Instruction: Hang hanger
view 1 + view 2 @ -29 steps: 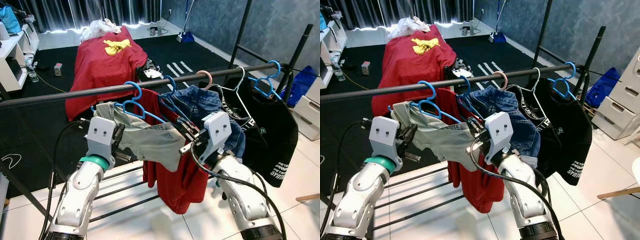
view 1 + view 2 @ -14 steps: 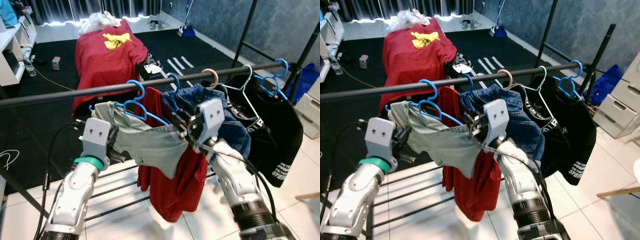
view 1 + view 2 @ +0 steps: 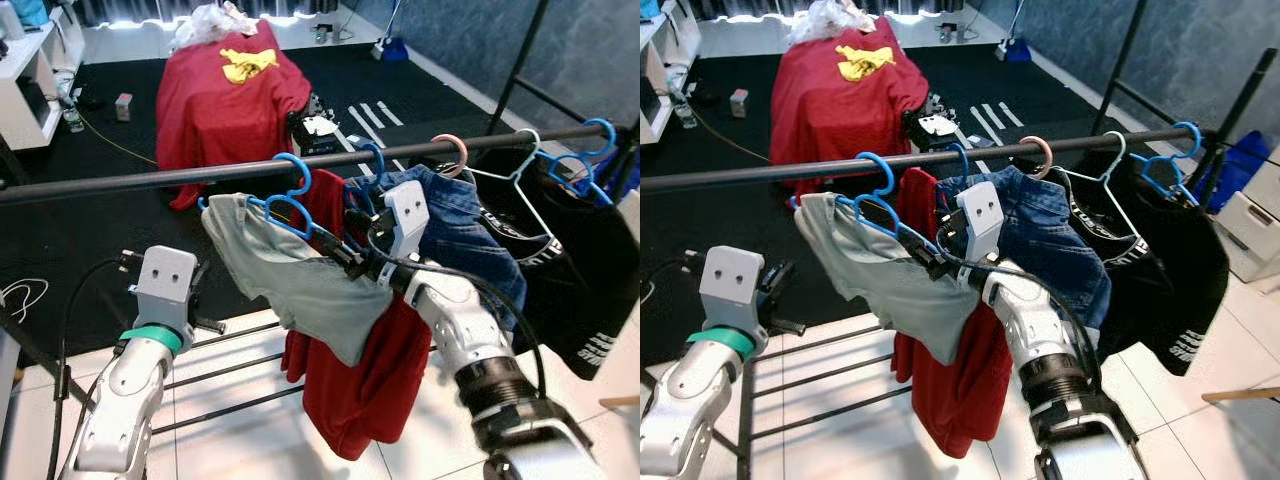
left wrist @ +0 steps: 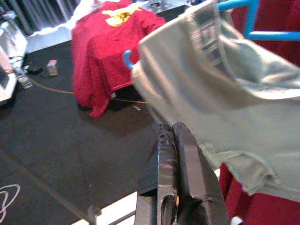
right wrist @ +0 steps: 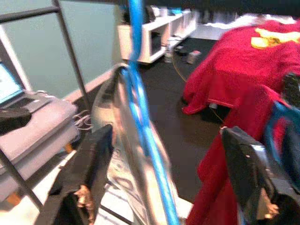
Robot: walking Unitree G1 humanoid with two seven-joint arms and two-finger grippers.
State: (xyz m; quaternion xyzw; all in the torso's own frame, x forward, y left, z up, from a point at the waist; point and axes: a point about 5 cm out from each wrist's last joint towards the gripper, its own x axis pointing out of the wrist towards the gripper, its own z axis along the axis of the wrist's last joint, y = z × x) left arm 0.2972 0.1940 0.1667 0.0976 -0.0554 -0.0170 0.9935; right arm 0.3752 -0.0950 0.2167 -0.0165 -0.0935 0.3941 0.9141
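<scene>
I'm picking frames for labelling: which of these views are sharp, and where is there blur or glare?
Left eye view: mostly sharp, glare along the curtains at the top. Left wrist view: the grey garment is soft, close to the lens. Right wrist view: the blue hanger and the right gripper fingers are blurred.

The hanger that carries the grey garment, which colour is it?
The hanger is blue, hooked on the rail; the right eye view shows it best.

Head eyes look down on the rail [image 3: 200,178] (wrists close beneath).
</scene>
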